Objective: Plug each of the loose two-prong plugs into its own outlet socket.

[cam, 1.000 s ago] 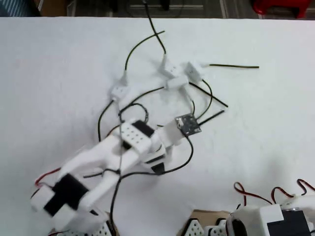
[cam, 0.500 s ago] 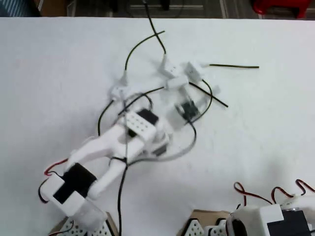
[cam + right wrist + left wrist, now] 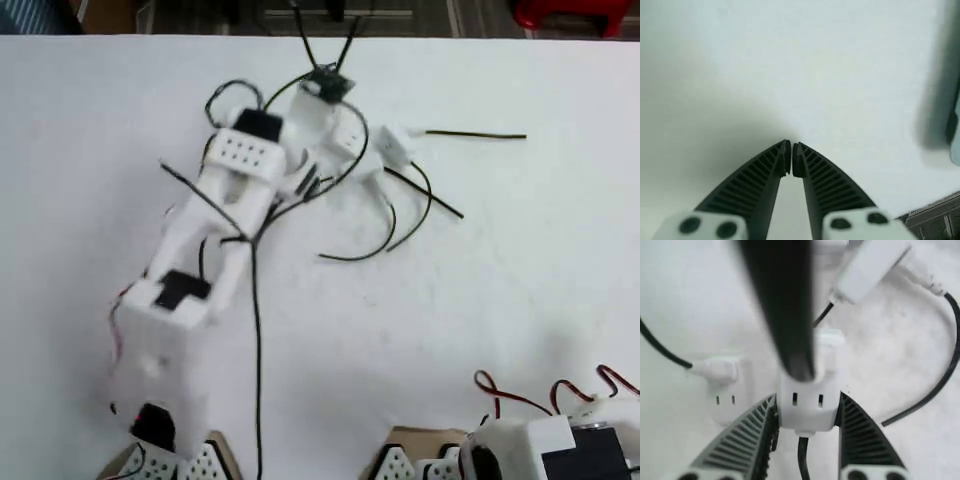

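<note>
**Steadying a socket for its plug**

High view: the left arm point(image 3: 215, 210) lies stretched across the table point(image 3: 520, 300) among cords point(image 3: 422, 192), with what looks like a loose plug point(image 3: 395, 145) nearby.

Left wrist: the left pincer point(image 3: 807, 401) pinches an outlet socket point(image 3: 807, 410), slots facing out, likely to brace it. A second socket point(image 3: 725, 390) lies just beside.

Right wrist: the right pincer point(image 3: 791, 160), pressed together and empty, hangs over bare table.

Smooth white plastic outlet socket point(image 3: 807, 412)

The outlet socket point(image 3: 806, 407) and tabletop point(image 3: 520, 300) were white, the cords point(image 3: 480, 134) black, and the jaws black with ribbed faces.
</note>
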Controlling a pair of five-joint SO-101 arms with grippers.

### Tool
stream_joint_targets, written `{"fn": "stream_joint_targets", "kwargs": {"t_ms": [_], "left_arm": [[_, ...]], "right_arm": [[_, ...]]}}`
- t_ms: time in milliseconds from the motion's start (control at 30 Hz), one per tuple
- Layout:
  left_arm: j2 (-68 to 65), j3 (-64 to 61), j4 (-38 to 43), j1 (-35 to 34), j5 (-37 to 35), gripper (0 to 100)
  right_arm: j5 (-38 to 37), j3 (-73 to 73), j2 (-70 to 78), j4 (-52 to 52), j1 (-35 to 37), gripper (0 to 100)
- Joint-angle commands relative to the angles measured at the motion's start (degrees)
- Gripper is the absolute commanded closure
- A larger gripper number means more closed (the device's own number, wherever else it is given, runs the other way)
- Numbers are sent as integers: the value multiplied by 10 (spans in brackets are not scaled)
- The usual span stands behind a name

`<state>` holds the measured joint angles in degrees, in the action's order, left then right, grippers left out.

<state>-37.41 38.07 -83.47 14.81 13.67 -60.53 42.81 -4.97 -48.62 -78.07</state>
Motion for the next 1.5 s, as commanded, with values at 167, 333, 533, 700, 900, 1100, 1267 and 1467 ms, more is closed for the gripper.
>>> {"fn": "stream_joint_targets", "kwargs": {"t_ms": [167,333,533,700,900,1100,1267,1467], "left_arm": [[-317,501,-91,-16,6,976],[-415,566,-77,-37,50,970],[-412,573,-80,-47,58,723],[-327,573,-95,-32,54,688],[-153,571,-130,-20,23,686],[36,568,-188,-25,24,687],[214,527,-191,-31,22,688],[486,330,-188,-33,21,688]], "right_arm": [[-2,6,-4,7,7,981],[-2,9,-3,26,7,981],[-2,9,-3,55,7,981],[0,7,-3,55,15,981],[3,4,-7,55,43,981],[74,-54,-8,51,63,981],[145,-171,-8,-21,81,981],[238,-397,-22,-192,116,981]]}}
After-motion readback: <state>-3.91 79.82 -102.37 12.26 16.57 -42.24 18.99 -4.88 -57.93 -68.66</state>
